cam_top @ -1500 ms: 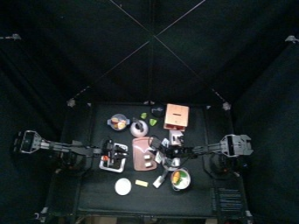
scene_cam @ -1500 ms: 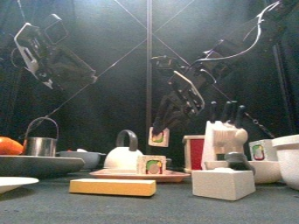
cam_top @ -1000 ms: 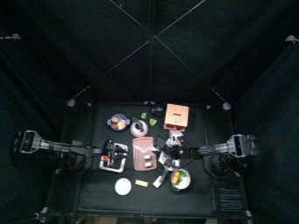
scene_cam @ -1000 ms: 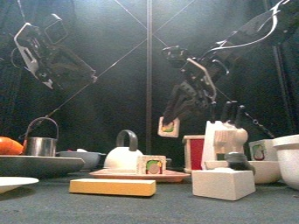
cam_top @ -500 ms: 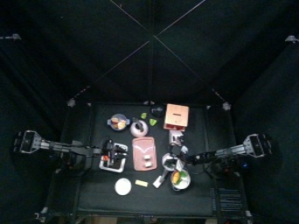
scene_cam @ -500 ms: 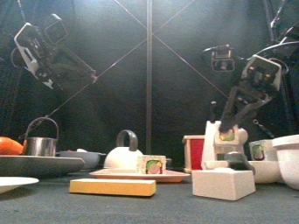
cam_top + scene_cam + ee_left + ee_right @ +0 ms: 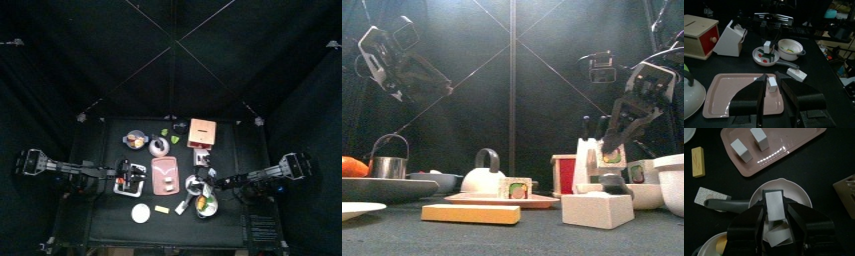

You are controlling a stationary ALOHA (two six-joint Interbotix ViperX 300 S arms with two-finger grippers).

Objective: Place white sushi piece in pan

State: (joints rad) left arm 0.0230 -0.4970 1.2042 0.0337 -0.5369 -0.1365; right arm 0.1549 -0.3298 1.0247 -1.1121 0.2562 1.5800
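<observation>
A pale pink rectangular tray [image 7: 784, 148] carries two white-and-grey sushi blocks [image 7: 759, 139] in the upper frame, a flat yellow bar [image 7: 697, 161] lies at far left, a speckled white block [image 7: 711, 196] sits lower left, and the round pan [image 7: 784, 190] looks whitish.

1. Both arms are black with silver-grey parts, built of slim jointed links
2. The left arm [image 7: 396, 60] shows blocky black housings against the curtain, with pale highlights on their edges
3. The right arm [image 7: 643, 95] carries a boxy grey-edged wrist unit near its top
4. The left gripper [image 7: 769, 100] has two broad, flat black jaws with curved outer shoulders
5. The right gripper [image 7: 773, 230] has chunky black jaws with rounded, glossy shoulders
</observation>
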